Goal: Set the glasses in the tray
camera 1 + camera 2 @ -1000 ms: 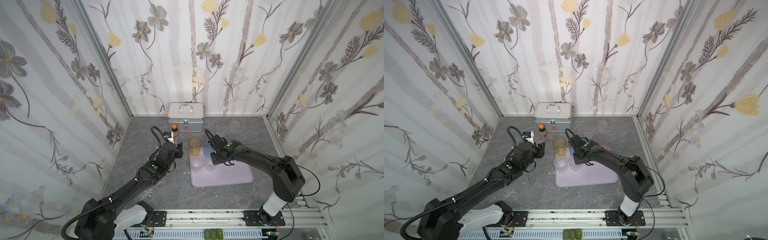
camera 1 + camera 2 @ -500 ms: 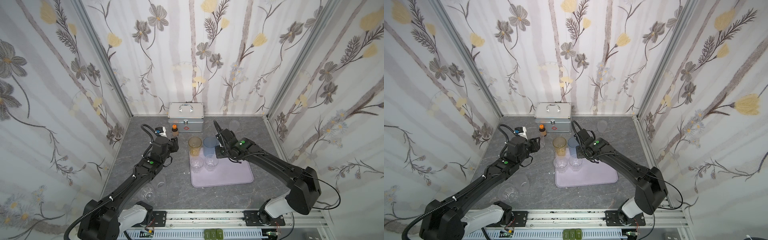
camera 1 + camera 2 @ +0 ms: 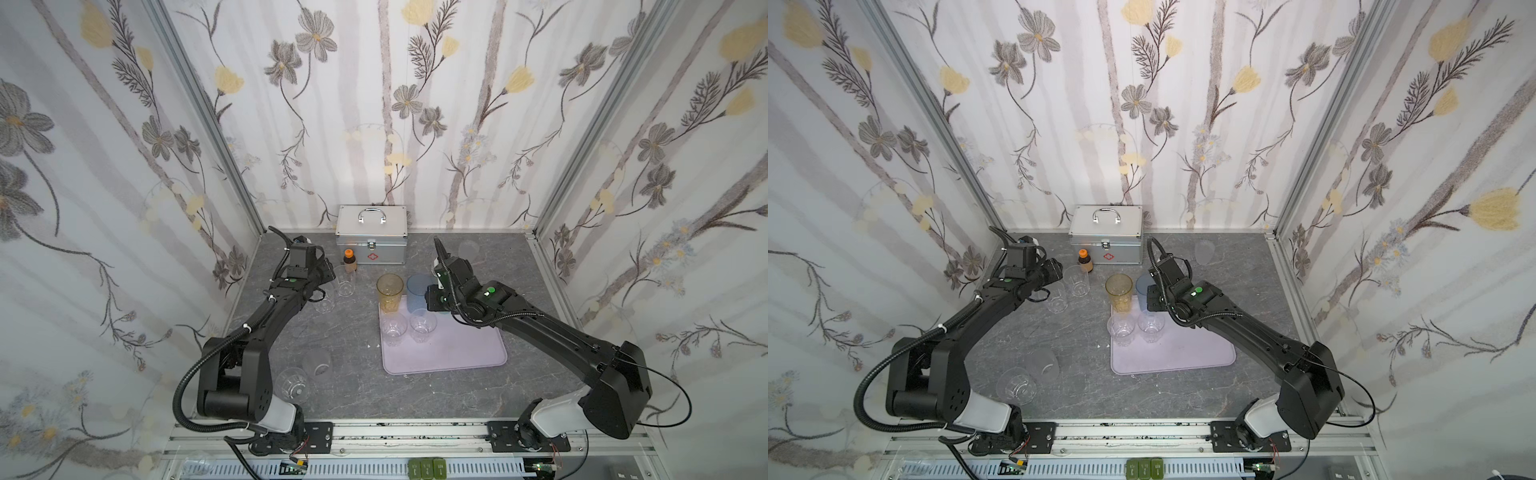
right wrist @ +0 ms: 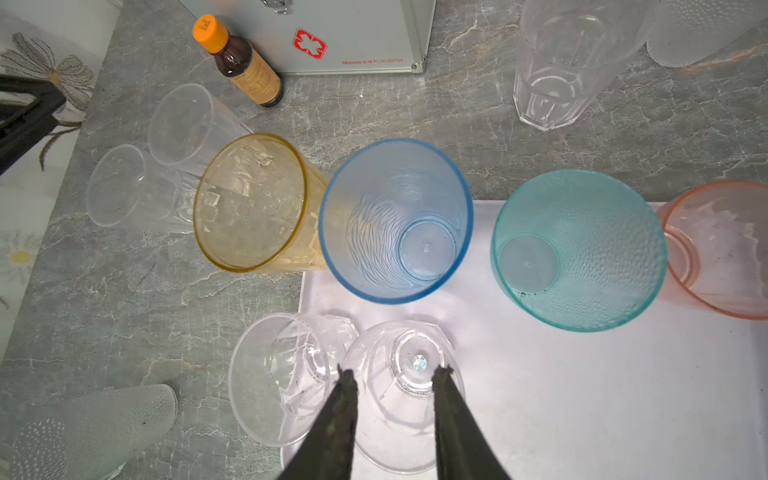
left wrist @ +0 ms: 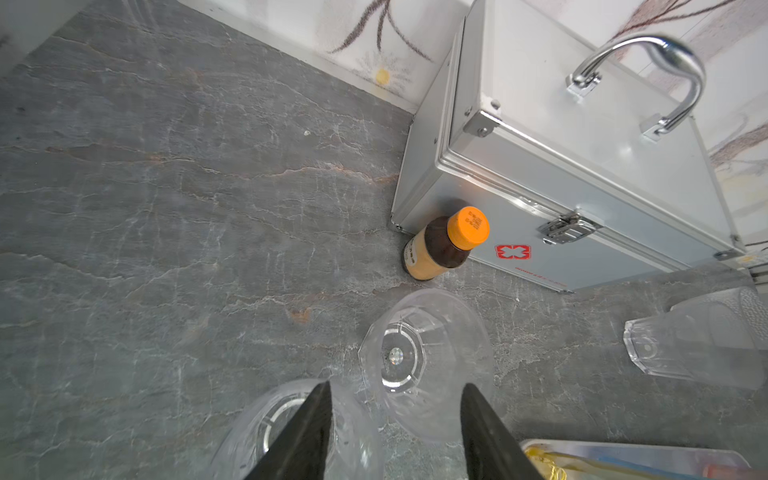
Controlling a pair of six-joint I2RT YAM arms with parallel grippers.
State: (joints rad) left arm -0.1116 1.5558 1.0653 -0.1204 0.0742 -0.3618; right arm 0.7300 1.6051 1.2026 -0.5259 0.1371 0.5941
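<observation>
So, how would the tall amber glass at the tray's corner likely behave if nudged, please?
The amber glass is tall and tapers to a narrow base, so it probably tips easily. It looks empty and thin-walled, so likely light. The blue glass right beside it could get knocked.

The table (image 3: 357, 399) has a grey, stone-patterned surface. A case (image 3: 371, 245) stands at the middle of the back edge, against the wall. A bottle (image 3: 350, 262) stands upright just in front of the case's left end. A tray (image 3: 457, 353) lies flat right of centre. Two clear glasses (image 3: 345, 280) stand left of the tray, near the bottle. A frosted glass (image 3: 316, 363) and a third clear glass (image 3: 292, 384) sit just beside each other towards the front-left corner. A second frosted glass (image 3: 468, 249) sits near the back edge, right of the case.
</observation>
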